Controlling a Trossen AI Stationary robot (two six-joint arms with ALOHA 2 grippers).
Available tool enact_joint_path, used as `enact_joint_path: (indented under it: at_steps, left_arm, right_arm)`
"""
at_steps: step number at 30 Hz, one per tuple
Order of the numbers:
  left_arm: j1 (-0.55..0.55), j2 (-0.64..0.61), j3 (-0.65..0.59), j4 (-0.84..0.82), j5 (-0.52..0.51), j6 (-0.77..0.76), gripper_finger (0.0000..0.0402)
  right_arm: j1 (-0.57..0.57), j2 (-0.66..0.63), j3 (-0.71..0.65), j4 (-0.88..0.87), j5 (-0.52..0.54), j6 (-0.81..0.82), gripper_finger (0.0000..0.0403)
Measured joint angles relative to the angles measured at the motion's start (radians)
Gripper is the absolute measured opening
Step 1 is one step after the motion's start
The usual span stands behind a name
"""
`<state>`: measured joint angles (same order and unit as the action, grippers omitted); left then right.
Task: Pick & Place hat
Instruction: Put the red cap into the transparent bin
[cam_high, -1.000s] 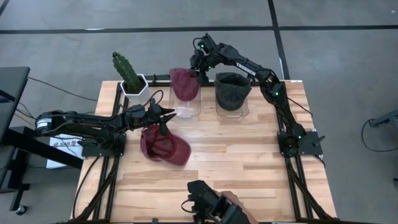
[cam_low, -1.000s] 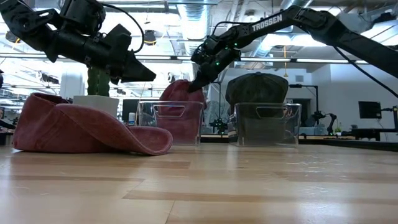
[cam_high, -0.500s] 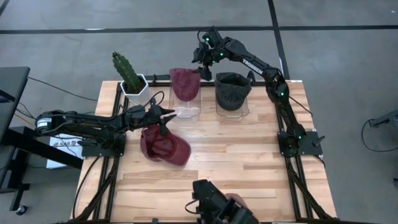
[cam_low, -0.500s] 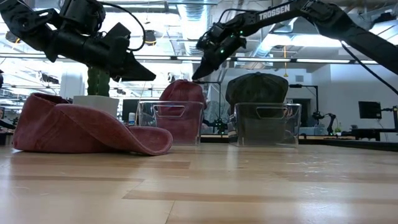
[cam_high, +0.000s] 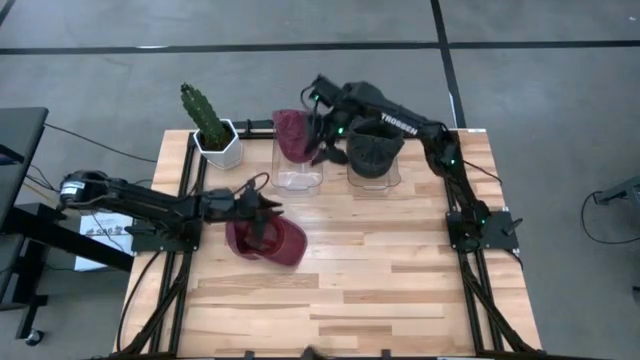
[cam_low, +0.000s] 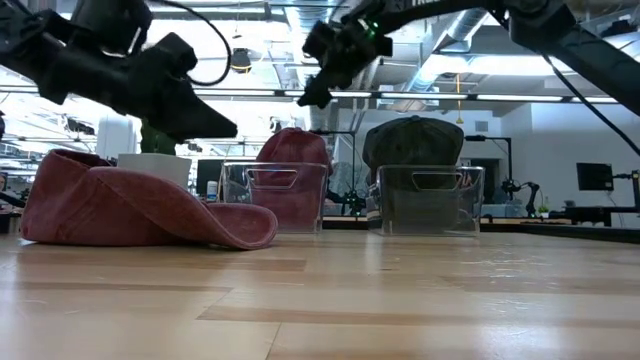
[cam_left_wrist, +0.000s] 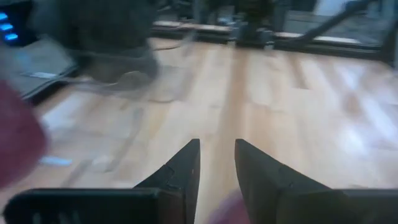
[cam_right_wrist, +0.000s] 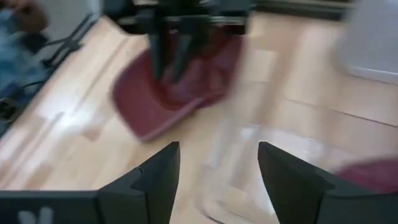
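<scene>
Left arm going for the loose maroon cap; pick not yet made.
Left gripper (cam_high: 262, 211) fingers narrowly parted, empty; maroon cap (cam_high: 265, 239) on the table just under the tips; right gripper (cam_high: 322, 143) half open, empty, above clear bin (cam_high: 298, 170); next: descend, pinch the crown.

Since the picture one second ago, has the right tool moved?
Yes. In the high view the right tool has swung from behind the clear bin holding the maroon hat to beside it, toward the dark hat.
</scene>
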<state>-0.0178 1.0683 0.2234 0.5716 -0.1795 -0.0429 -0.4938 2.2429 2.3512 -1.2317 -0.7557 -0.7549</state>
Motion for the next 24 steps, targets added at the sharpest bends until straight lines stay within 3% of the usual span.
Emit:
enact_joint_path:
  at_steps: [10, 15, 24]
  left_arm:
    - [-0.286, 0.000, 0.000, 0.011, -0.033, -0.067, 0.0097]
    - [-0.440, 0.000, 0.000, 0.011, -0.050, -0.119, 0.0097]
    - [-0.655, 0.000, 0.000, 0.015, -0.236, -0.136, 0.0097]
  right_arm:
    - [0.204, 0.001, 0.000, -0.225, 0.014, 0.029, 0.0153]
    - [0.300, 0.002, 0.000, -0.301, -0.009, 0.180, 0.0130]
    - [0.477, 0.003, -0.131, -0.339, -0.007, 0.490, 0.0119]
